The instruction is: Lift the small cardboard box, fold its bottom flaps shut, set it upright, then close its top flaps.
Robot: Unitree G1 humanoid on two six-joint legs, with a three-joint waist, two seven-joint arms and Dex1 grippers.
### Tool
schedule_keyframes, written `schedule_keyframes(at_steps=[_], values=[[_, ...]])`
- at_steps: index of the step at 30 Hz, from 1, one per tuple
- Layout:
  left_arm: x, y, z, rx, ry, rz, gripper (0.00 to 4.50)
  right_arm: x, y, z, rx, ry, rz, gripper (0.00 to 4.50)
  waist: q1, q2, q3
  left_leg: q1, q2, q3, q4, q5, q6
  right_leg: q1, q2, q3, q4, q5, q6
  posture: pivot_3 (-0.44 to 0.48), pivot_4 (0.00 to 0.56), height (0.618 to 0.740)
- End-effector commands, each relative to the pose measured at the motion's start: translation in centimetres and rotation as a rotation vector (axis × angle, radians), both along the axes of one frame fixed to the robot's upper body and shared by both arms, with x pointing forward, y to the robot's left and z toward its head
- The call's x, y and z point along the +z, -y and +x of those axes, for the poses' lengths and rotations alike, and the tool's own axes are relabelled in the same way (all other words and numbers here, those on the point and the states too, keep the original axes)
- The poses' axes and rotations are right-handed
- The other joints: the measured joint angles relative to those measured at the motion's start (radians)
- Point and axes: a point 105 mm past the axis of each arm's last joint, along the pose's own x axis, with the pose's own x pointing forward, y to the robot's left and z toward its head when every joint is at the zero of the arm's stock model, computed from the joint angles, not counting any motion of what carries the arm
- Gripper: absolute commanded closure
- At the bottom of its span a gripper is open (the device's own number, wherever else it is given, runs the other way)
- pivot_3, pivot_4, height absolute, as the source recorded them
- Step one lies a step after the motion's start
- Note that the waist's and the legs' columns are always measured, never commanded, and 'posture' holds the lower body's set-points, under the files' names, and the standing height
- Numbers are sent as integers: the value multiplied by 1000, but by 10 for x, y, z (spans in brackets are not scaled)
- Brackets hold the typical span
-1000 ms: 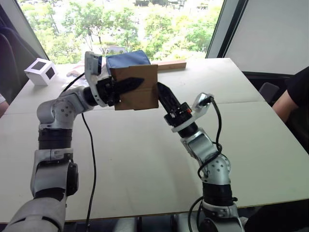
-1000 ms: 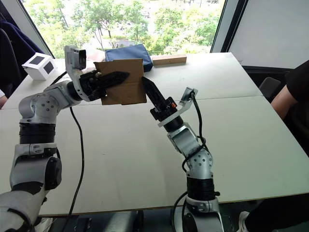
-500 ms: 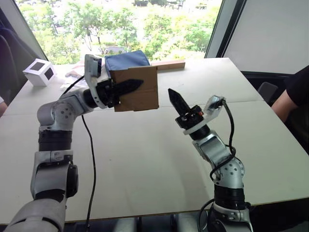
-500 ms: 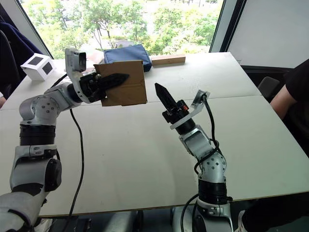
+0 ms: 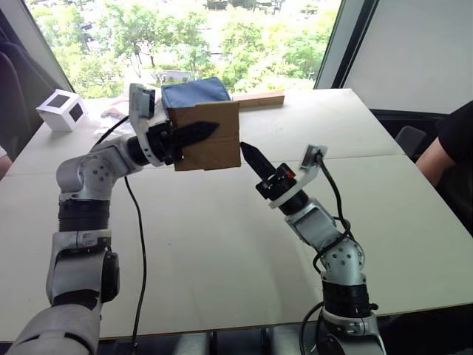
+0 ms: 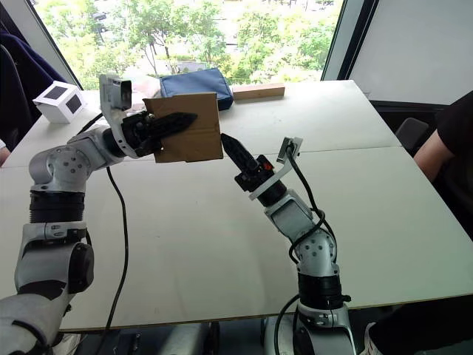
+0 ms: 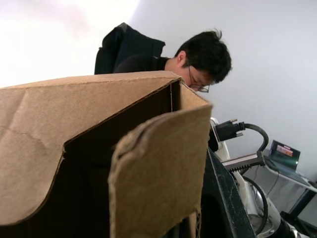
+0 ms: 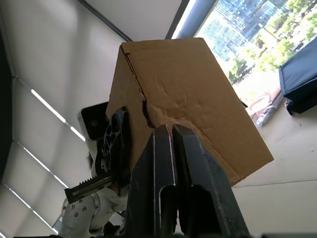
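The small cardboard box (image 5: 214, 148) hangs in the air above the far left of the table. My left gripper (image 5: 198, 134) is shut on it, one black finger lying across its front face. In the left wrist view the box's near end (image 7: 89, 148) is open, with a brown flap (image 7: 158, 168) standing beside the dark inside. I cannot tell whether these are the bottom flaps or the top flaps. My right gripper (image 5: 248, 151) is shut and empty, pointing up at the box's lower right edge. Its fingertips (image 8: 171, 136) sit close against the box wall (image 8: 198, 94).
A white cube with dark faces (image 5: 62, 109) stands at the far left. A blue pouch (image 5: 196, 90) and a long wooden block (image 5: 259, 98) lie behind the box. A person's arm (image 5: 452, 140) shows at the right table edge. A seam (image 5: 384, 157) crosses the table.
The right gripper had pulled away to the right half a second ago and has now swung back to the box's lower right edge. The left gripper holds the box still.
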Motion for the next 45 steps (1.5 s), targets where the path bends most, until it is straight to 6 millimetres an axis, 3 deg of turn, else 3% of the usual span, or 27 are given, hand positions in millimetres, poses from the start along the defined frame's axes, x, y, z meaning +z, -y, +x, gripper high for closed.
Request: schedule_keyframes(at_steps=[1,4,8,11,14,17,23,33,36,40,45], values=[[18,0,-11,7,89,102,4500,16,25,-13,-26,79,-27,4423,1,0,0,0,0,0,0,0,0,0,0,0,0,0,0,0,150,737],[15,4,-12,28,134,275,4500,11,47,-20,-33,91,-144,4423,6,0,0,0,-1,0,0,0,0,1,-1,0,0,0,0,0,150,737],[-7,7,-24,-90,276,800,4500,-12,76,-45,25,261,-783,4423,8,2,2,-1,-2,0,0,0,1,2,-2,0,-8,0,0,0,150,737],[-13,8,-24,-149,318,1011,4500,-23,90,-56,86,372,-1109,4423,5,2,3,0,-2,1,-1,-1,2,5,1,-1,-13,-1,1,0,150,737],[-27,15,-15,-151,322,1208,4500,-31,100,-65,149,433,-1304,4423,5,1,3,0,-1,0,-1,-2,3,5,5,-1,-13,-1,2,0,150,737],[-48,25,-19,-217,305,1313,4500,-43,101,-76,212,470,-1417,4423,4,1,4,0,3,-1,-1,-2,4,5,8,0,-13,-1,1,0,150,737],[-81,42,-31,-335,266,1394,4500,-50,95,-92,232,509,-1455,4423,9,-1,5,-2,5,-1,2,-2,4,4,8,0,-13,-1,1,0,150,737],[-93,65,-39,-361,203,1384,4500,-57,93,-87,184,504,-1480,4423,10,-1,5,-10,4,-5,13,-5,8,4,7,-1,-12,-1,2,0,150,737],[-91,68,-39,-347,200,1366,3781,-57,93,-83,182,507,-1483,4500,9,-1,5,-10,4,-5,13,-5,8,4,8,-1,-12,-1,2,0,150,737],[-77,72,-38,-320,223,1335,2018,-56,92,-78,195,517,-1487,4500,9,-1,5,-10,4,-5,13,-5,8,4,8,-1,-12,-1,2,0,150,737],[-27,72,-40,-246,197,1195,2018,-51,88,-77,207,514,-1421,4500,10,-1,5,-11,4,-6,13,-5,8,3,8,-1,-12,-1,2,0,150,737]])
